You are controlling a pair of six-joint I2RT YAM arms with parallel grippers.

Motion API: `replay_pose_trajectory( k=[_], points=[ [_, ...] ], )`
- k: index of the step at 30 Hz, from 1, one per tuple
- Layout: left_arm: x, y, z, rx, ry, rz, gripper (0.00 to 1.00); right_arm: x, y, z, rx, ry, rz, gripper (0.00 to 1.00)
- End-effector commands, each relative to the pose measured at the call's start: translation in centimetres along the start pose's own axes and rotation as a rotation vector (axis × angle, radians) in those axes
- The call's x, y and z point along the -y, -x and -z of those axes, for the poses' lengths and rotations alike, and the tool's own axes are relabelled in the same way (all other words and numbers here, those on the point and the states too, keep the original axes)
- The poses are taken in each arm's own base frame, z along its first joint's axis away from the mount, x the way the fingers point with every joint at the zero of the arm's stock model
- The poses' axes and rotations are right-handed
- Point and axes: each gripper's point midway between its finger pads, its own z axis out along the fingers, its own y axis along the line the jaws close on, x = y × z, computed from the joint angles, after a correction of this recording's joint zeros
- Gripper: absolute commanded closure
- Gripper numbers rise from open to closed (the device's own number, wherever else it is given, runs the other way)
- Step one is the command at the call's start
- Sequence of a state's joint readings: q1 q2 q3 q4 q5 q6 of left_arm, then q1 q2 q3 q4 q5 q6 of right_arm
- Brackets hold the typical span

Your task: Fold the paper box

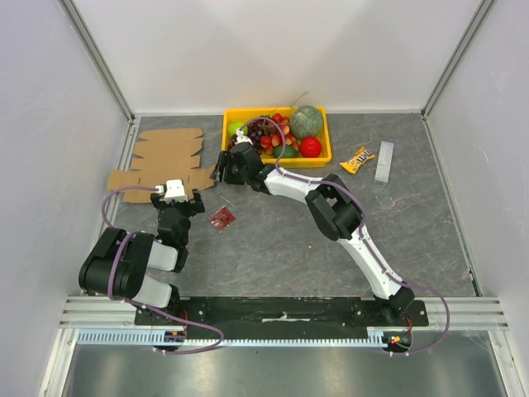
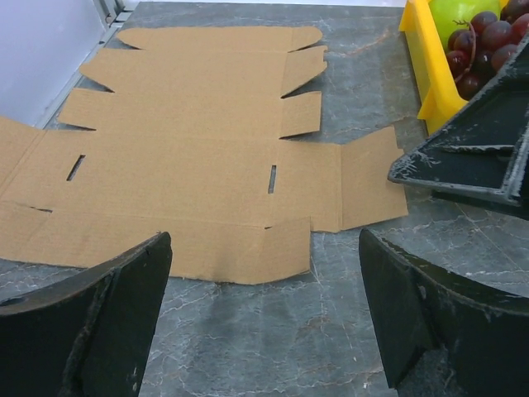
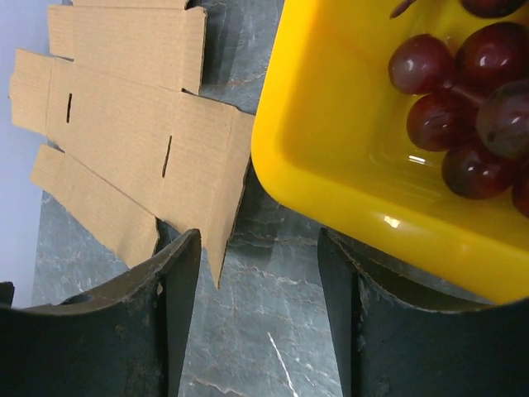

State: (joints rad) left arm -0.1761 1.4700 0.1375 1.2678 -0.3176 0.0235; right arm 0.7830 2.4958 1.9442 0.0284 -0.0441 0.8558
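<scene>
The paper box (image 1: 161, 161) is a flat brown cardboard sheet with flaps and slots, lying unfolded on the grey table at the back left. My left gripper (image 1: 183, 198) hovers open just short of its near edge. In the left wrist view the sheet (image 2: 190, 157) lies ahead of the left gripper (image 2: 264, 248), with bare table between the fingers. My right gripper (image 1: 221, 172) is at the sheet's right end, beside the yellow tray. In the right wrist view the right gripper (image 3: 259, 248) is open, and a pointed corner of the sheet (image 3: 124, 132) reaches between the jaws, close to the left finger (image 3: 169, 314).
A yellow tray (image 1: 324, 145) of grapes, a melon and other fruit stands at the back centre, its wall (image 3: 331, 165) close to my right finger. A small dark-red packet (image 1: 221, 217) lies near the left gripper. A yellow candy packet (image 1: 357, 160) and a clear strip (image 1: 384, 161) lie to the right.
</scene>
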Motion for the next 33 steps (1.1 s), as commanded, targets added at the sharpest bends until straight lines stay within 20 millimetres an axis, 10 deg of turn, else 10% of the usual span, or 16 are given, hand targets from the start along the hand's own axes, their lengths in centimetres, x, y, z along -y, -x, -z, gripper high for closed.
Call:
replay_pose_trajectory(
  k=[1,19,33],
  points=[
    [0.2,1.9,-1.0,0.051,-0.005,0.0,0.0,-1.6,0.1,-1.4,0.023,0.036,-0.024,0.36],
    [0.1,1.9,-1.0,0.053,-0.005,0.005,0.0,-2.0,-3.7,-4.9,0.019,0.045,-0.073,0.57],
    [0.1,1.9,-1.0,0.053,-0.005,0.005,0.0,-6.3,2.4,-2.5,0.178,0.14,0.142,1.0]
  ],
)
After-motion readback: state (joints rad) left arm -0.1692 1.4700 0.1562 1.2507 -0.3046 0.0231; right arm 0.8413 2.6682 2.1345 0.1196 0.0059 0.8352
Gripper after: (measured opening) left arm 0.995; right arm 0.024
